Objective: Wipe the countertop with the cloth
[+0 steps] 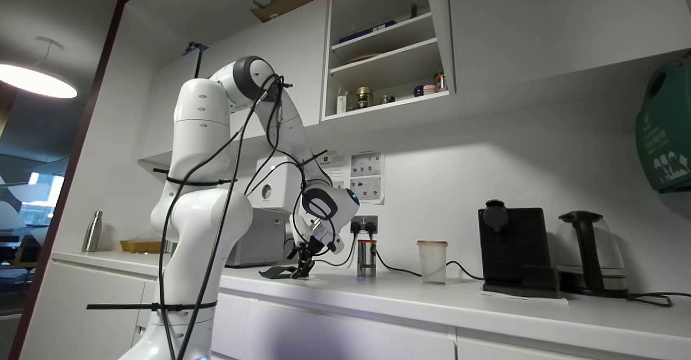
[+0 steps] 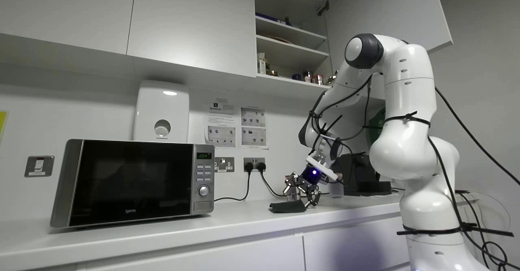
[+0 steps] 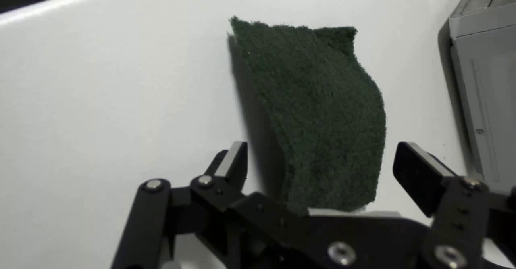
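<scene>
Cloth [image 3: 322,111]: dark green, fuzzy, limp, bowed along its length, folded at one far corner in wrist view. Lies on countertop [image 2: 243,212] past control-panel end of microwave [image 2: 134,181], apart from it. Gripper [image 3: 322,156] wide; cloth shows between jaws, clear of both. Farther from microwave than cloth: red-topped canister [image 1: 366,258], then translucent tub [image 1: 433,264], contents of both unclear; farthest, glass kettle [image 1: 591,255]. Higher than microwave, open cupboard [image 1: 399,71] holds gold-lidded jar [image 1: 364,98], other small jars [image 1: 440,82].

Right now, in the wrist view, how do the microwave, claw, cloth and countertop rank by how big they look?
1. Countertop
2. Cloth and gripper (the claw): unsure which looks larger; the gripper is nearer the camera.
3. Microwave: only part is in frame.
</scene>
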